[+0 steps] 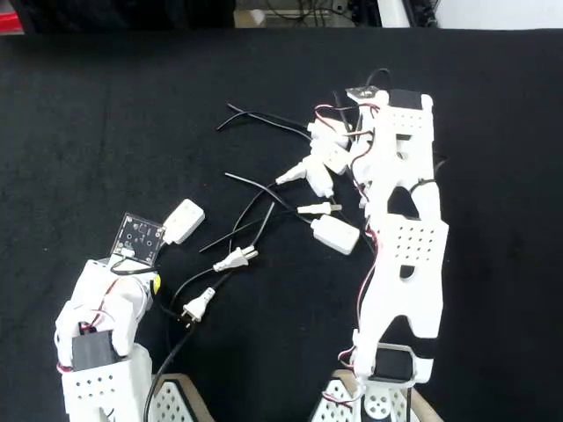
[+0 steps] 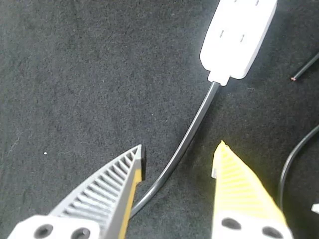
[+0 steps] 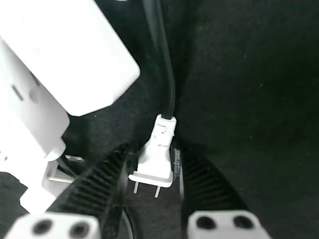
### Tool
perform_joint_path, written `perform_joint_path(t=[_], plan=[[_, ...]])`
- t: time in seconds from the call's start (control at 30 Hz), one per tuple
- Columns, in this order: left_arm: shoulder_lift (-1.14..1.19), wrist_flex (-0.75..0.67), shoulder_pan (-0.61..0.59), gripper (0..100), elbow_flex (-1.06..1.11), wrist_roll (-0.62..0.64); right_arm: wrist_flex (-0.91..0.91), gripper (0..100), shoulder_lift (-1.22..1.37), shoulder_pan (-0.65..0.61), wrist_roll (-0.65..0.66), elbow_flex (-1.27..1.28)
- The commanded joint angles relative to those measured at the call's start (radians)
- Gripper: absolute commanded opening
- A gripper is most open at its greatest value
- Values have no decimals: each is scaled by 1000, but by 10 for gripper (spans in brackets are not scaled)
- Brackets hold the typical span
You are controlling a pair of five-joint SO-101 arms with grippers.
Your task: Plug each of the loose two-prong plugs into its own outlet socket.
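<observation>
Pinching a white two-prong plug [image 3: 154, 160] between its dark ribbed fingers [image 3: 102, 181], the right gripper [image 3: 152, 172] is pressed together on the plug's body. The prongs point back toward the wrist camera and the plug's black lead [image 3: 164, 64] runs away from it. Just beside that plug sit white socket blocks [image 3: 65, 55], one stacked in front of another. In the high view the right arm [image 1: 409, 255] stretches up the right side of the frame, its wrist at the upper centre-right over a cluster of white pieces [image 1: 327, 156]. Two loose plugs lie on the black table [image 1: 106, 123] at lower centre, one [image 1: 236, 258] above and to the right of the other [image 1: 199, 306], each trailing a dark lead. Another white socket [image 1: 335, 234] rests right of centre, near the right arm. Over on the left, a white outlet socket [image 1: 183, 220] lies left of centre, just beside the left arm [image 1: 101, 308]. The left gripper [image 2: 179, 147] is part open, with a grey finger [image 2: 107, 194] and a yellow finger [image 2: 239, 194] standing either side of the socket's cord [image 2: 192, 134]. Neither finger touches it.
</observation>
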Motion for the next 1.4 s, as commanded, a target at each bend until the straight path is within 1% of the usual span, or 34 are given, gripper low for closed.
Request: perform_joint_path(t=[0.0, 0.07, 0.23, 0.3, 0.43, 0.57, 0.73, 1.07, 1.13, 1.37], plan=[[-9, 3, -4, 235, 16, 6, 43, 96, -31, -11, -11, -51], [-9, 3, -4, 235, 16, 6, 44, 113, -61, 2, -11, -62], [-9, 3, -4, 235, 16, 6, 46, 286, -134, 6, -9, -54], [-9, 3, -4, 235, 16, 6, 46, 303, -162, 3, 11, -30], [-9, 3, -4, 235, 16, 6, 46, 303, -226, 8, 15, 44], [-9, 3, -4, 235, 16, 6, 41, 303, -246, 43, 18, 96], [-9, 3, -4, 235, 16, 6, 25, 303, -176, 61, 18, 101], [-9, 5, -4, 235, 16, 6, 26, 302, -31, 46, 14, 25], [-9, 5, -4, 235, 16, 6, 25, 275, -18, 34, 14, 25], [-9, 5, -4, 235, 16, 6, 18, 130, -10, -18, 12, 24]])
